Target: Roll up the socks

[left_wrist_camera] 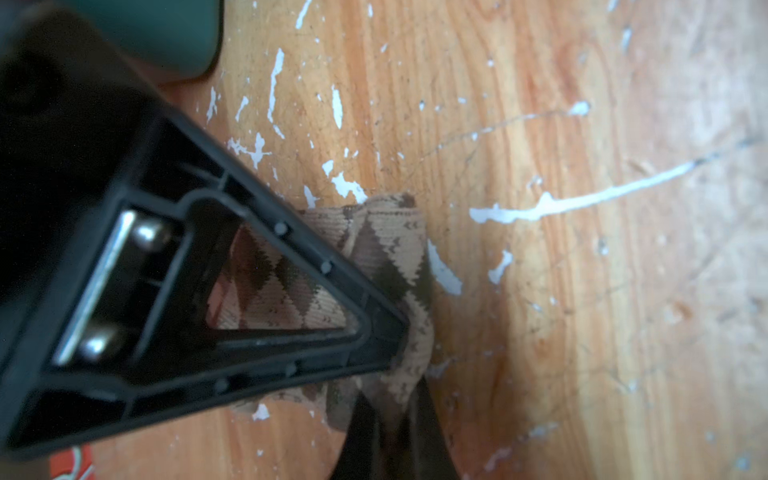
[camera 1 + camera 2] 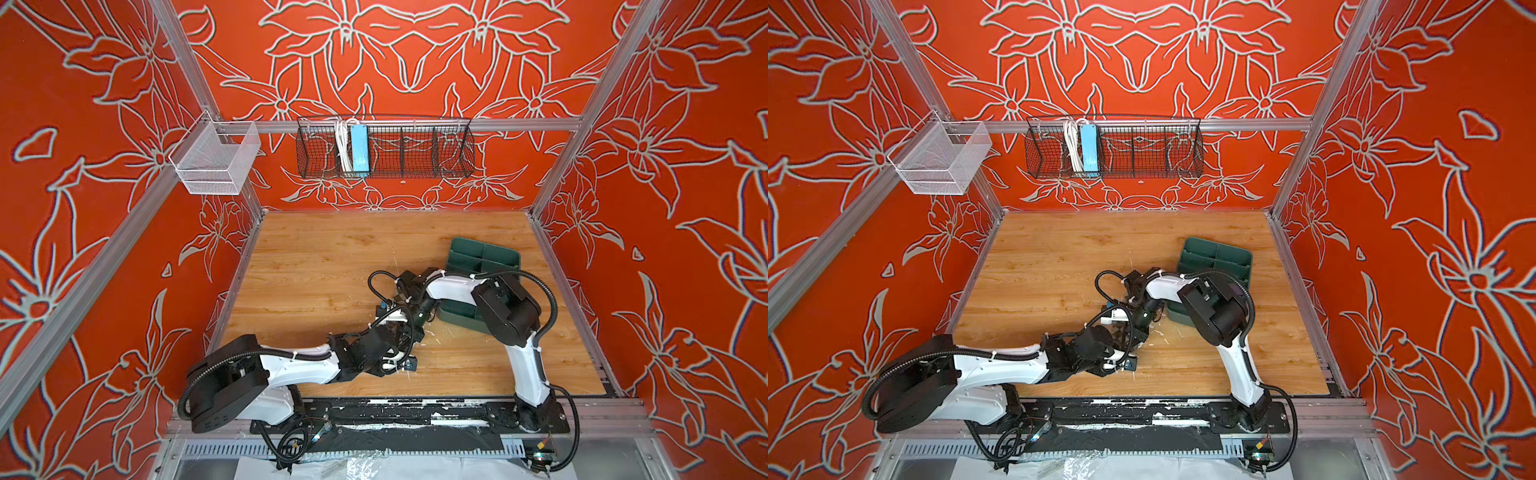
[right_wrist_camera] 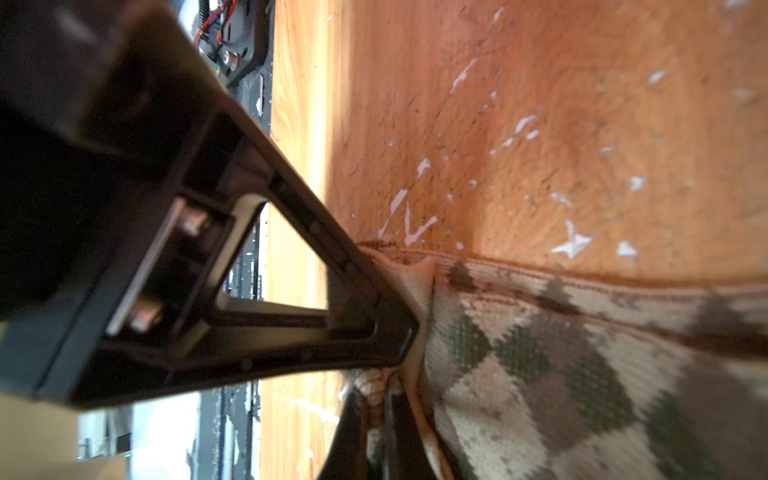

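An olive-and-beige argyle sock [image 1: 386, 249] lies bunched on the scratched wooden table. In the left wrist view my left gripper [image 1: 399, 370] is shut, its black fingertips pinching a fold of that sock. In the right wrist view the same argyle sock [image 3: 561, 365] stretches away from my right gripper [image 3: 399, 370], which is shut on its edge. In both top views the two grippers meet near the table's middle, left gripper [image 2: 409, 334] and right gripper [image 2: 415, 320] close together. The arms hide the sock there.
A dark green divided tray [image 2: 484, 257] sits at the right rear of the table [image 2: 316, 266], partly under the right arm; its corner [image 1: 178, 37] shows near the left gripper. A black wire basket [image 2: 384, 149] and a white mesh basket [image 2: 214, 160] hang on the rails.
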Robot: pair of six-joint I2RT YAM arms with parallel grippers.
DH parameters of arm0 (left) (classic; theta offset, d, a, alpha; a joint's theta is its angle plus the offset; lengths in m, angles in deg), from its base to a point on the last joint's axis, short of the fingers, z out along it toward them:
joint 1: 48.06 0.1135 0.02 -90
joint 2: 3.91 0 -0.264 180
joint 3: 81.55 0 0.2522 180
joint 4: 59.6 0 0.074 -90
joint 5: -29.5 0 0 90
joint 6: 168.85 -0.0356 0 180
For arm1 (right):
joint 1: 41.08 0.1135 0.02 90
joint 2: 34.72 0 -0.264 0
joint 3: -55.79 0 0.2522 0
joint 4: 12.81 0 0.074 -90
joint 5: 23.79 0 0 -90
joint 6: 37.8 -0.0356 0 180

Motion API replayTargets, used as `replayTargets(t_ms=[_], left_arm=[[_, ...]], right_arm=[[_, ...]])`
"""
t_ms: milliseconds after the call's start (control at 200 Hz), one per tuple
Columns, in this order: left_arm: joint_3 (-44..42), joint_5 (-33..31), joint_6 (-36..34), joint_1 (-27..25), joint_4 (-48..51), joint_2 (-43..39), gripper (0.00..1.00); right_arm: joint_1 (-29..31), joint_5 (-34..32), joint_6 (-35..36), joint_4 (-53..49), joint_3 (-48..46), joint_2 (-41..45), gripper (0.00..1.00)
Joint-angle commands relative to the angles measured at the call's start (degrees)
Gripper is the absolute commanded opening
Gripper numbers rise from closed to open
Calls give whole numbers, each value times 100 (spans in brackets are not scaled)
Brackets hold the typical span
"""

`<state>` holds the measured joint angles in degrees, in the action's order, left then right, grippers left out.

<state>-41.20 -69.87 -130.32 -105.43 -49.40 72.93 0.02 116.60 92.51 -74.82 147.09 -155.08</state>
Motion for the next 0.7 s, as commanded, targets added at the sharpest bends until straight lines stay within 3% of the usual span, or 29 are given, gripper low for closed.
replayTargets(t_ms=[0, 180, 325, 535, 620, 696], left_arm=[[48, -8, -49, 14, 354, -171, 0], [34, 84, -174, 64, 572, -270, 0], [440, 597, -16, 354, 1167, -187, 0], [1684, 2382, 304, 982, 3060, 295, 0], [2219, 2733, 389, 1180, 3651, 766, 0], [2680, 2943, 483, 1371, 4058, 1253, 0]], right_arm=[[-88, -604, -110, 790, -274, 411, 7], [-202, -1074, -313, 1639, -1110, 1804, 21], [-427, -1459, -376, 1999, -1832, 3269, 28], [-559, -3867, -1215, 3793, -3025, 5995, 35], [-544, -3484, -896, 4089, -3447, 6984, 38], [-467, -2942, -158, 3960, -3811, 7645, 38]])
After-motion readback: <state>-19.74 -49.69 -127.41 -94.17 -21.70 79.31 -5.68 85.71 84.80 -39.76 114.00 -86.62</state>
